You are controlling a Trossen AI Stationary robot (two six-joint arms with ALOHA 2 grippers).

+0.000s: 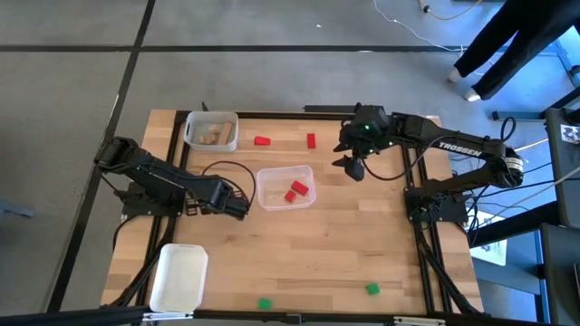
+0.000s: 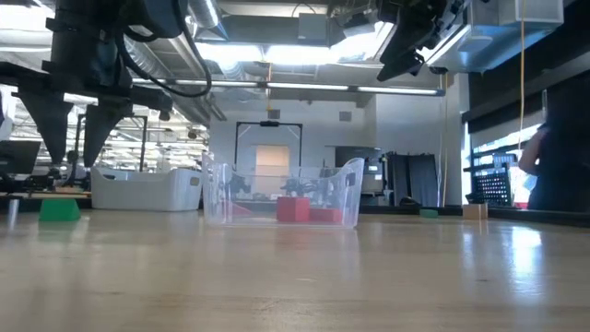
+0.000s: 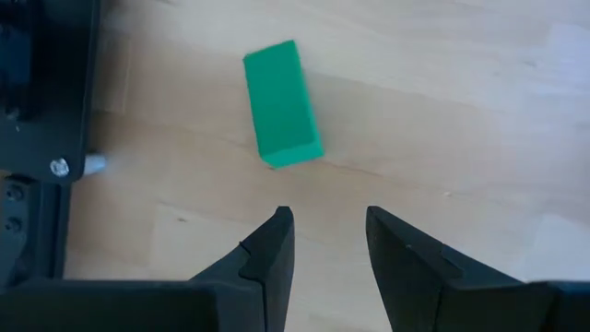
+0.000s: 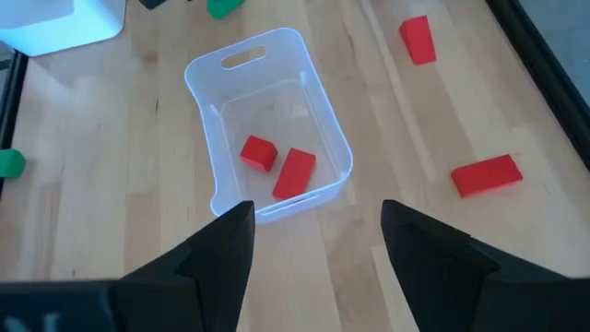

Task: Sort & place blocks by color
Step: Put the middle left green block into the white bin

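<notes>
A green block (image 3: 281, 103) lies flat on the wooden table just ahead of my left gripper (image 3: 327, 231), which points down over it, open, with nothing between its fingers. In the low view that gripper (image 2: 72, 164) hangs above the green block (image 2: 58, 209). My right gripper (image 4: 318, 221) is open and empty, held high over the table's far right (image 1: 353, 165), looking down on a clear tray (image 4: 207, 78) with two red blocks (image 4: 294, 172). Two more red blocks (image 1: 262, 140) (image 1: 311, 139) lie on the table beyond the tray. Two green blocks (image 1: 264, 303) (image 1: 372, 289) lie near the front edge.
A tray (image 1: 192, 136) holding tan blocks stands at the far left. A white tray (image 1: 178, 276) stands at the near left corner. The black frame rail (image 3: 46, 138) runs close beside my left gripper. A person's legs (image 1: 507, 45) show beyond the far right corner.
</notes>
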